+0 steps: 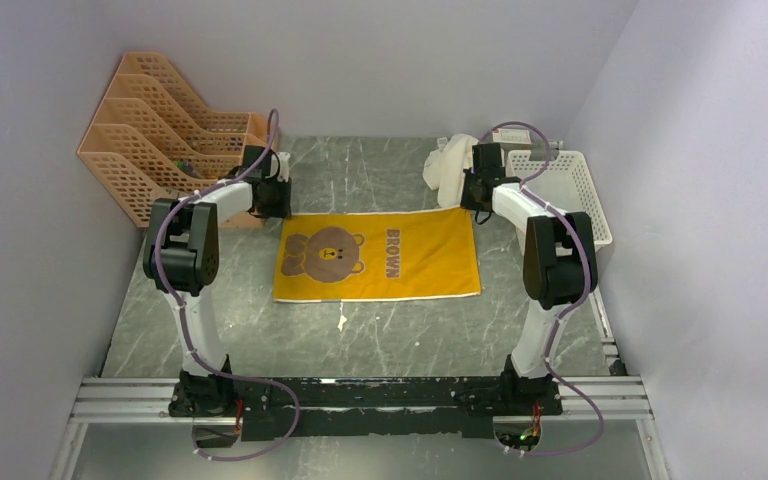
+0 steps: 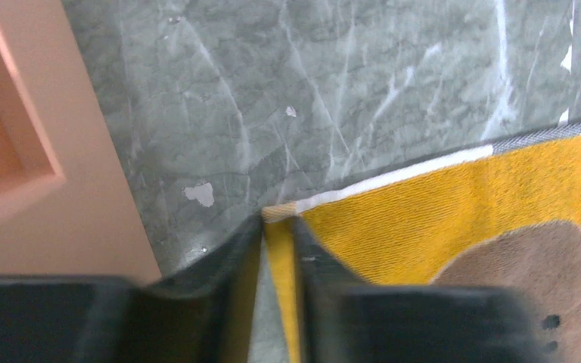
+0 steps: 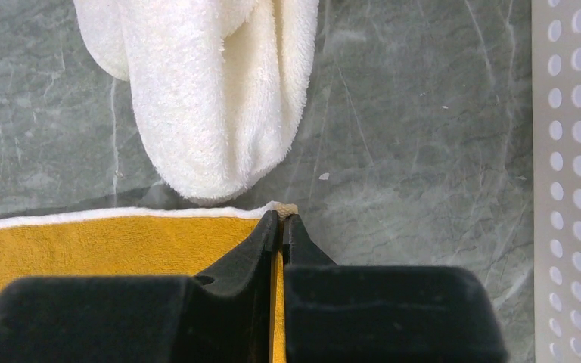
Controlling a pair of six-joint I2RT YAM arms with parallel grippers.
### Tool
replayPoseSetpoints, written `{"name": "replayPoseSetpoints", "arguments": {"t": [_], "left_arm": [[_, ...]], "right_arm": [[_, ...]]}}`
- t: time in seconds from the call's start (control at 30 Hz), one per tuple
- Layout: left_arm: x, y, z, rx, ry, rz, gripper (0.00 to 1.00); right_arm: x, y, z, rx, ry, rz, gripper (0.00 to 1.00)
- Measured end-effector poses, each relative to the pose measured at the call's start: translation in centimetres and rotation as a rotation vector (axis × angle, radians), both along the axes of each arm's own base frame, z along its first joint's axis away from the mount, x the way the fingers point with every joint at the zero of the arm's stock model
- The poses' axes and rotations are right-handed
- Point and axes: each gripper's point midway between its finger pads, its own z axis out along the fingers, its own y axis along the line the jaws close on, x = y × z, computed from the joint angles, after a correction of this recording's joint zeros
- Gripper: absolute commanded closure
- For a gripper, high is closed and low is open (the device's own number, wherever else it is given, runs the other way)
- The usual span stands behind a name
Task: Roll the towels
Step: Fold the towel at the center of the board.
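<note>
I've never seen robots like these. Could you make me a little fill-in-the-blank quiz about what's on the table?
1. The word printed on the flat mustard-yellow cloth towel reads ____.
2. The right gripper is shut on that towel's far right ____.
3. The bunched cream-white terry towel lies beside a perforated plastic basket coloured ____.
4. The orange plastic file rack stands far ____ on the grey marbled table.
Missing words: BROWN; corner; white; left.

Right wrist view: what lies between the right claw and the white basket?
Right wrist view shows only bare tabletop between right claw and white basket; claw shut on yellow towel's corner.
</note>
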Motion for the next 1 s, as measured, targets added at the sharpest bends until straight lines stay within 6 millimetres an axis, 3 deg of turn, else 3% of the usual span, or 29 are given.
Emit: {"name": "replayPoseSetpoints", "arguments": {"t": [0.03,0.07,0.43,0.57,0.8,0.93,1.0], "left_arm": [[0.0,0.1,0.0,0.004,-0.001,0.002,0.91],[0.1,0.2,-0.1,0.010,-0.003,0.004,0.93],[1.3,-0.2,0.4,-0.002,-0.031,-0.007,0.93],[4.0,-0.6,1.8,-0.018,-0.088,-0.011,0.93],[8.7,-1.4,6.2,-0.077,-0.238,-0.034,0.93],[9.4,-1.7,7.5,-0.093,-0.321,-0.064,0.93],[8.3,-1.6,7.3,-0.100,-0.344,-0.070,0.94]], "right_arm": [[0.0,0.0,0.0,0.000,-0.001,0.000,1.00],[0.0,0.0,0.1,0.000,-0.001,0.000,1.00],[0.4,-0.6,1.0,0.021,-0.025,-0.012,1.00],[1.5,-1.3,2.4,0.024,-0.061,-0.029,1.00],[5.3,-3.2,6.9,0.044,-0.183,-0.062,1.00],[5.9,-3.3,7.6,0.037,-0.219,-0.052,1.00],[5.3,-3.2,7.2,0.038,-0.228,-0.044,1.00]]}}
